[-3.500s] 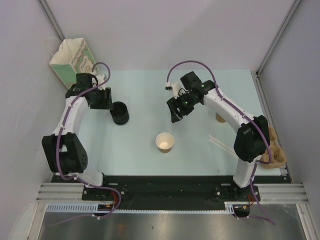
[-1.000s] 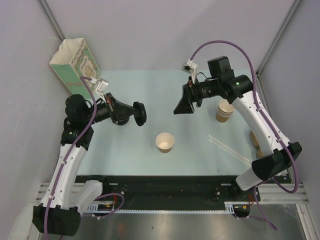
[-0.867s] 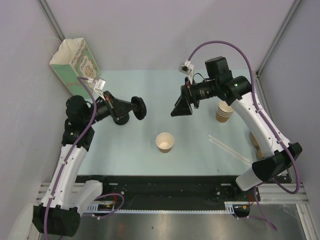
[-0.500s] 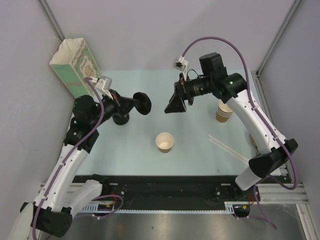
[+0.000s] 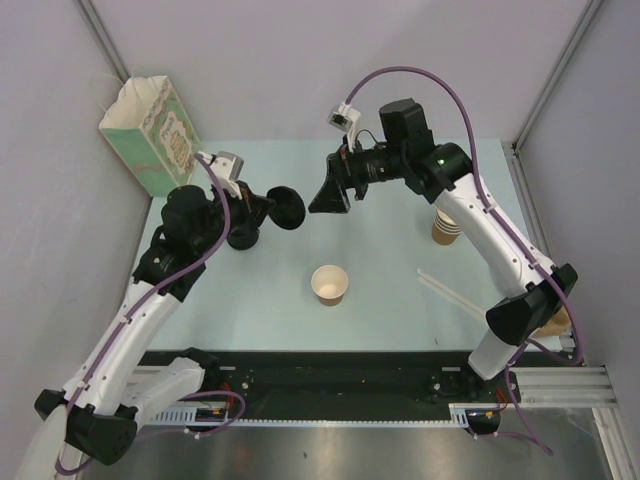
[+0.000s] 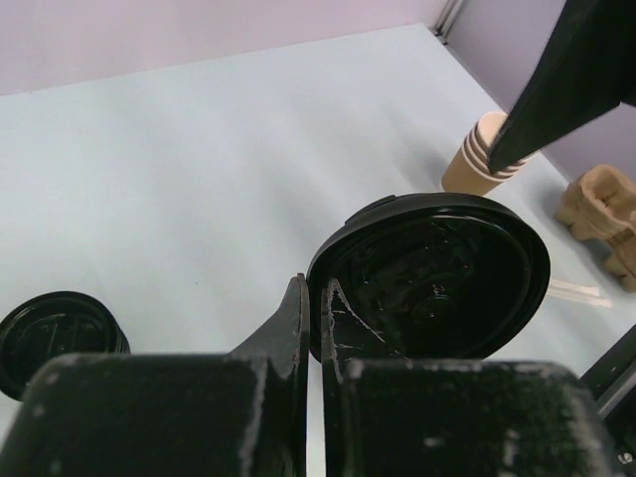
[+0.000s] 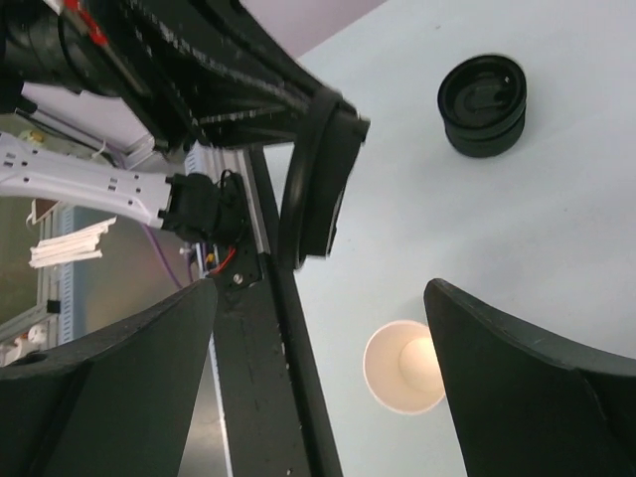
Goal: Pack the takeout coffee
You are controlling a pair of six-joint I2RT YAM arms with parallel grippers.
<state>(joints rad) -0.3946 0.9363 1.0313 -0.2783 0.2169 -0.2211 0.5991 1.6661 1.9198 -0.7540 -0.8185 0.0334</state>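
The only print in view is on the pale green paper bag (image 5: 150, 135) standing at the far left corner of the table (image 5: 400, 175). It carries a cream ornamental pattern, and any lettering in it is too small to read. The tan kraft paper cup (image 5: 329, 284) stands upright near the middle of the table with its top uncovered, showing its rolled rim and cream inner floor. Its round black lid (image 6: 432, 278) is not on it. The left gripper (image 6: 310, 298) is closed on the lid's rim and holds it on edge in the air, above and left of the cup. The side facing the left wrist camera is glossy with raised moulding that cannot be read. The right gripper (image 5: 328, 190) is just beside the lid on its right, with its jaws spread wide and nothing between them. Its fingers (image 7: 119, 378) frame the lid and the cup below in the right wrist view. A low stack of black lids (image 7: 482, 104) sits on the table under the left arm. A stack of lidless tan cups (image 5: 449, 225) stands to the right, with thin pale sticks (image 5: 455, 295) lying nearer the front.
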